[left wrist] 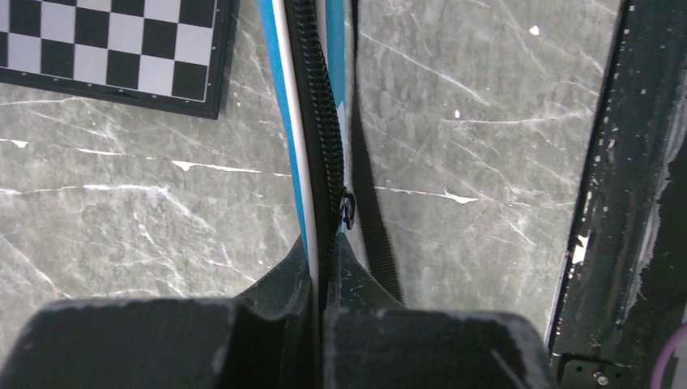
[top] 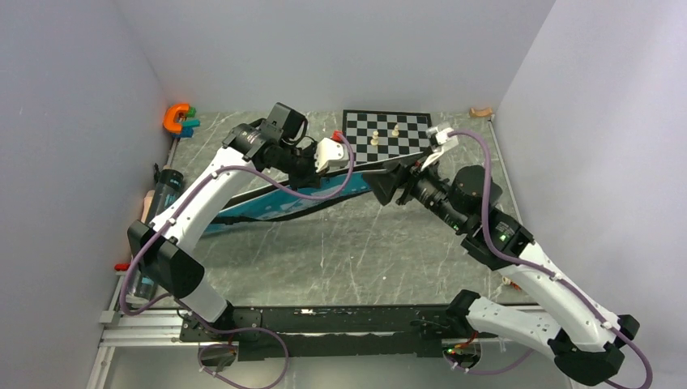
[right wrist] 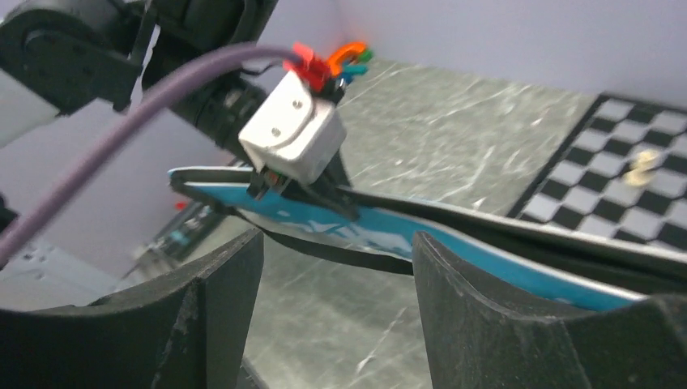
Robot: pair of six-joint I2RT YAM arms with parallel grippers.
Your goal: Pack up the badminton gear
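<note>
I'm worrying the racket bag (top: 243, 212) is going to slip, since my left gripper (left wrist: 320, 259) is only pinching its thin zipper edge, holding it edge-up above the table (top: 340, 251). Right gripper (right wrist: 336, 239) is hanging wide open beside it. Bag's looking blue, flat, floppy.

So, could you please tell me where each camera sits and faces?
Top external: above and behind, looking down at the table; left arm and right arm show.
Left wrist: looking down the left gripper, shut on the bag.
Right wrist: looking through the open right gripper towards the left gripper.
Shared: all three show the bag and chessboard.
</note>
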